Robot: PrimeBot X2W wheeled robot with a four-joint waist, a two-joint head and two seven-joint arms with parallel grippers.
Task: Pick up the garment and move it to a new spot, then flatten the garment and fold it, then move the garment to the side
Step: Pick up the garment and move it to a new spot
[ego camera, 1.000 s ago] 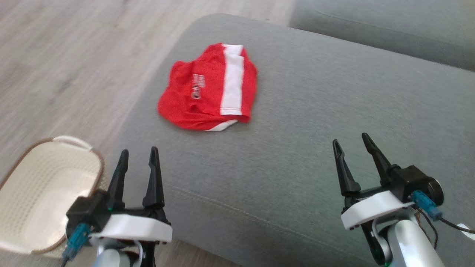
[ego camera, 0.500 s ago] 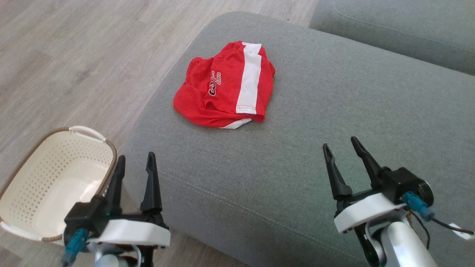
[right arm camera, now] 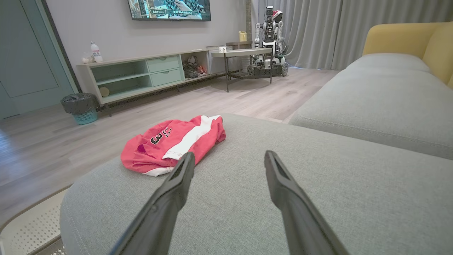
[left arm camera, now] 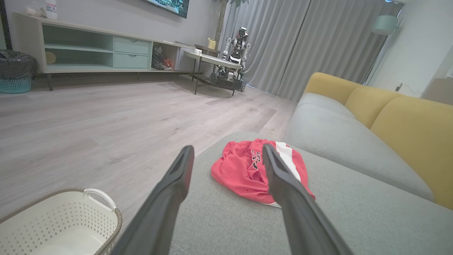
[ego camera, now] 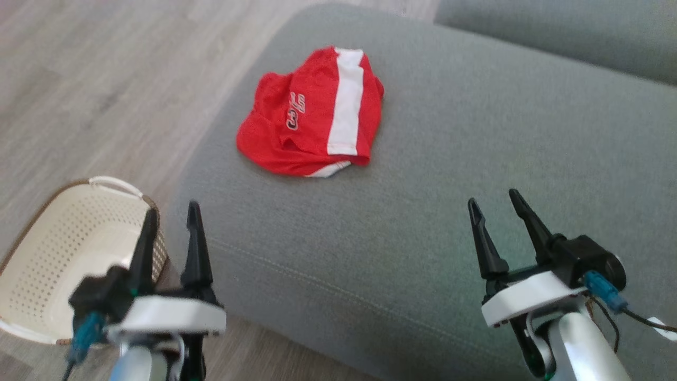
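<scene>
Floor (left arm camera: 88,117): pale wood-look planks, matte, evenly lit. Sofa (ego camera: 476,159) in front of me: grey fabric seat, with a seam along the near edge and a yellow backrest (left arm camera: 407,124) behind. A cream perforated basket (ego camera: 63,254) stands on the floor by the sofa's corner, on my left. Far wall (right arm camera: 106,28) is grey, with a TV (right arm camera: 170,9) mounted on it, screen lit. Below it is a long low cabinet (right arm camera: 164,65) with open shelves and two mint drawers; a bottle (right arm camera: 95,51) stands on top. Bin (right arm camera: 79,104) with black liner at its end, near a teal door (right arm camera: 24,53). Grey curtains (left arm camera: 300,42) drawn, full height. Small table (right arm camera: 244,53) before them, another robot (right arm camera: 270,24) by it. Teal lamp (left arm camera: 384,23) in the corner.
</scene>
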